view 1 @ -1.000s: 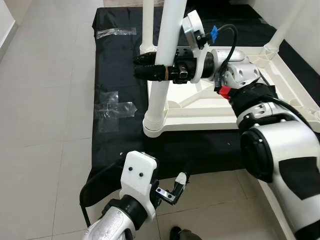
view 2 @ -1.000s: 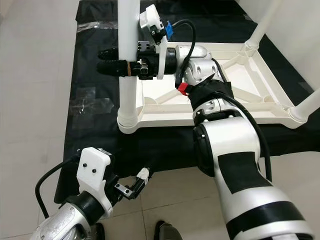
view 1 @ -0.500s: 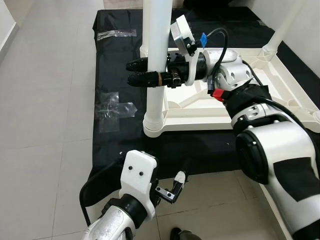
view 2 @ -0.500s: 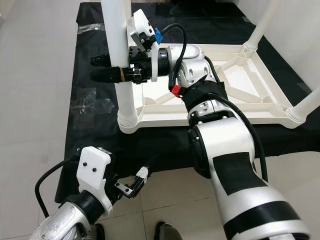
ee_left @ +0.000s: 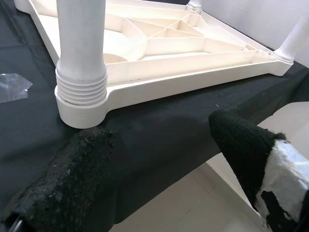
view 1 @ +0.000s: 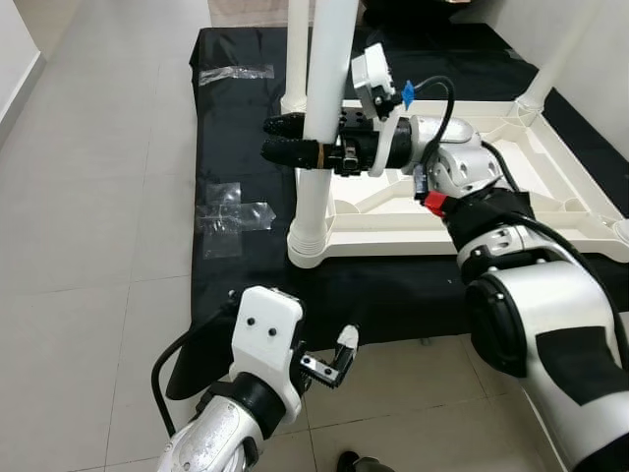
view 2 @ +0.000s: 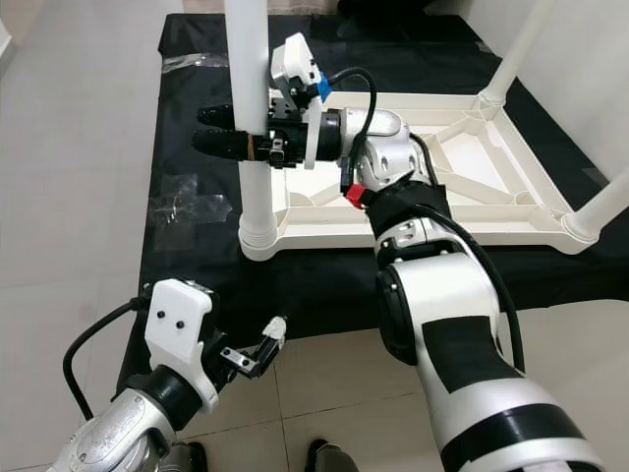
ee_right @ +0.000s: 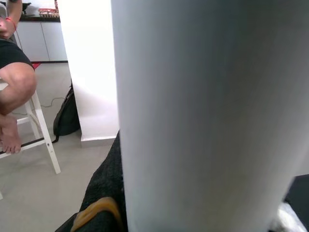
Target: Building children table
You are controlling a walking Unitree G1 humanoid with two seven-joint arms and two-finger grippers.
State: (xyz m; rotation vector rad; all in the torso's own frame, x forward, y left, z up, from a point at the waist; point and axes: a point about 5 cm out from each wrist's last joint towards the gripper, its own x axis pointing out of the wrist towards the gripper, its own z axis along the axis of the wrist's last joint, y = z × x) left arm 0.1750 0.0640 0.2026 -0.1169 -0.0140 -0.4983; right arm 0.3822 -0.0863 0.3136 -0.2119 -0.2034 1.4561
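Black right claw clamps upright table leg.

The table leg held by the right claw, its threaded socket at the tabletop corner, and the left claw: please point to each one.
table leg (view 2: 253,98): right eye view, on the shaft above the claw.
threaded socket (ee_left: 81,87): left wrist view, on the ribbed collar.
left claw (view 1: 332,357): left eye view, between fingertips.

White table frame and white leg on a black cloth; floor light grey tile. Right pincer black fingers with an orange band; left pincer black, one fingertip white. Arms silver with black patches, blue and red clips.
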